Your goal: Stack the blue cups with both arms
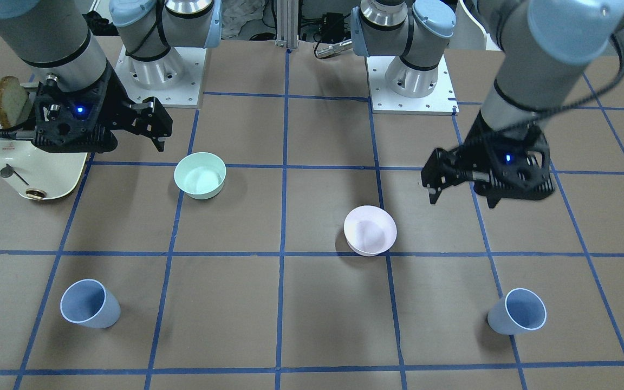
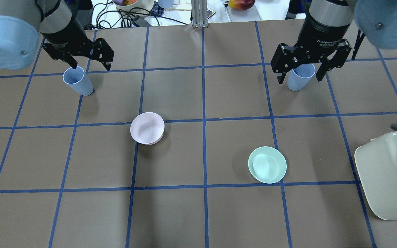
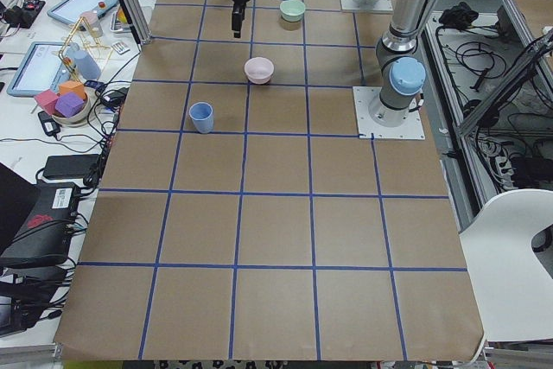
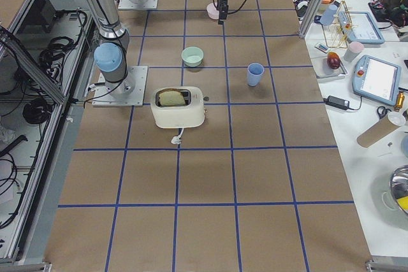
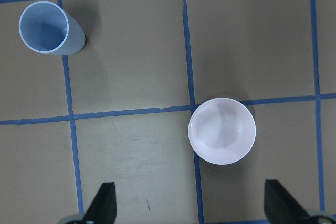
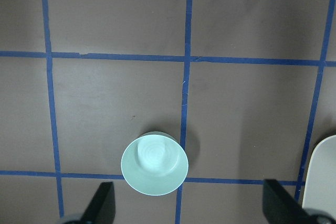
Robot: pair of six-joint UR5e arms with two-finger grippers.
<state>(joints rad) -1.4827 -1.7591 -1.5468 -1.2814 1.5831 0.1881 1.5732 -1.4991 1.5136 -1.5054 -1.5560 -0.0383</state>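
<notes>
Left cup [image 1: 518, 318] and right cup [image 1: 90, 310]: pale blue-grey, tapered, upright. Left tool [image 2: 91, 66], right tool [image 2: 300, 80] spread apart, empty.

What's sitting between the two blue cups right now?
Nothing. Overhead, the table between the left cup and right cup is bare, only blue tape lines.

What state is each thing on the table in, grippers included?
blue cup on the robot's left, upright, empty, not stacked
blue cup on the robot's right, upright, empty, not stacked
pink bowl, upright, empty
mint green bowl, upright, empty
toaster, bread slice in its slot
left gripper, open, holding nothing
right gripper, open, holding nothing
</notes>
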